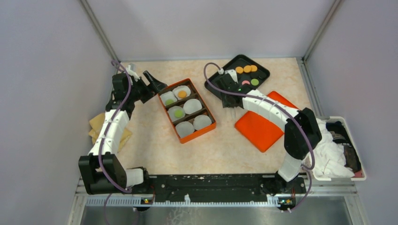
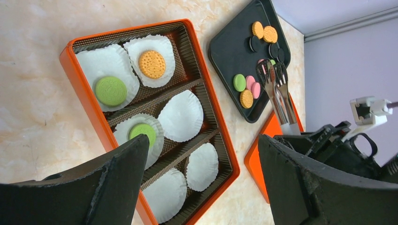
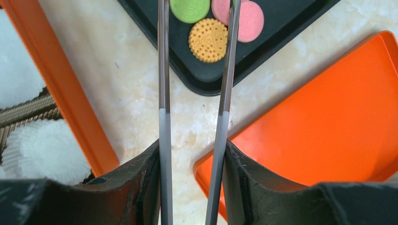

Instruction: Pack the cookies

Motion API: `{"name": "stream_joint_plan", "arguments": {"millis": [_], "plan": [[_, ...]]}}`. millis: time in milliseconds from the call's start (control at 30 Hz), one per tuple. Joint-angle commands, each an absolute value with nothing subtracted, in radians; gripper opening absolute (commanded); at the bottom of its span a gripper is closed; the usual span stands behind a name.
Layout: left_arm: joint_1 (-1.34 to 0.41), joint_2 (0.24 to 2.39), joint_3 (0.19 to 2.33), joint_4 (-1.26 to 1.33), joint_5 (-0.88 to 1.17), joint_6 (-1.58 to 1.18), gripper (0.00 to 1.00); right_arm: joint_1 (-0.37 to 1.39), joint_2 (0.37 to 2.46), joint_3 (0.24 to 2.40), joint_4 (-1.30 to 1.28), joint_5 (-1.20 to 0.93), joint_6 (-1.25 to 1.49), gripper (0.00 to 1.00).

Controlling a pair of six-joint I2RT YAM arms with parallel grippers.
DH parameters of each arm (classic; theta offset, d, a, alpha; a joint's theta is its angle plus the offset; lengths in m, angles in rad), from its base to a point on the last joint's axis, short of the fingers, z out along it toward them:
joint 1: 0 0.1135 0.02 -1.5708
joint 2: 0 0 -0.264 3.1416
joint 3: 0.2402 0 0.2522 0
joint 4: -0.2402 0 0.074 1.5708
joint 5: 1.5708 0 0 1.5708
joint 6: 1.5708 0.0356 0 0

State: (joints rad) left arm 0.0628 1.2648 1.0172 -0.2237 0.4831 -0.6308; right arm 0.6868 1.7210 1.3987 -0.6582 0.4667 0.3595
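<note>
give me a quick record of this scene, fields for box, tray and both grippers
box: orange box, six paper cups, three filled
packed: two green cookies, one orange cookie
tray: black tray, loose cookies in orange, green, pink and dark
left arm: left gripper open, empty, near the box
right arm: right gripper shut on tongs, tips over the tray

My left arm [image 1: 110, 131] reaches forward; my left gripper [image 1: 152, 86] stands with jaws spread wide. My right arm [image 1: 272, 108] stretches forward and inward, wrist pitched down; my right gripper [image 3: 192, 157] clamps a pair of tongs [image 3: 163, 93].
</note>
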Motion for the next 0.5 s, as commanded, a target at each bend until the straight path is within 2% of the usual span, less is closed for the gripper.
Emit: {"name": "stream_joint_plan", "arguments": {"millis": [0, 467], "plan": [[0.058, 1.252, 1.035, -0.173, 0.502, -0.637, 0.92, 0.609, 1.789, 1.453, -0.578, 0.458, 0.359, 0.43], [0.058, 1.262, 1.038, -0.175, 0.5, -0.627, 0.92, 0.496, 1.95, 1.595, -0.584, 0.375, 0.358, 0.49]]}}
